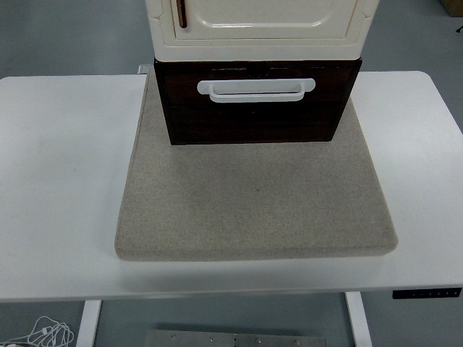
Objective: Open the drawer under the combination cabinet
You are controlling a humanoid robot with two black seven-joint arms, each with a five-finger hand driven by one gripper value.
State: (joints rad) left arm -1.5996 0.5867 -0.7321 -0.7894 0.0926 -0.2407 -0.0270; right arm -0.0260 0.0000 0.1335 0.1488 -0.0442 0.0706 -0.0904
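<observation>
A cream cabinet (260, 25) stands at the back middle of the table, with a brown door handle (181, 13) at its upper left. Under it sits a dark brown drawer (255, 119) with a white bar handle (256, 90) across its front. The drawer front is flush with the cream body above it. Neither of my hands shows in the head view.
The cabinet rests on a grey felt mat (255, 206) that covers the middle of the white table (58, 181). A black control panel (427, 293) sits under the table's front right edge. White cables (43, 334) lie on the floor at bottom left.
</observation>
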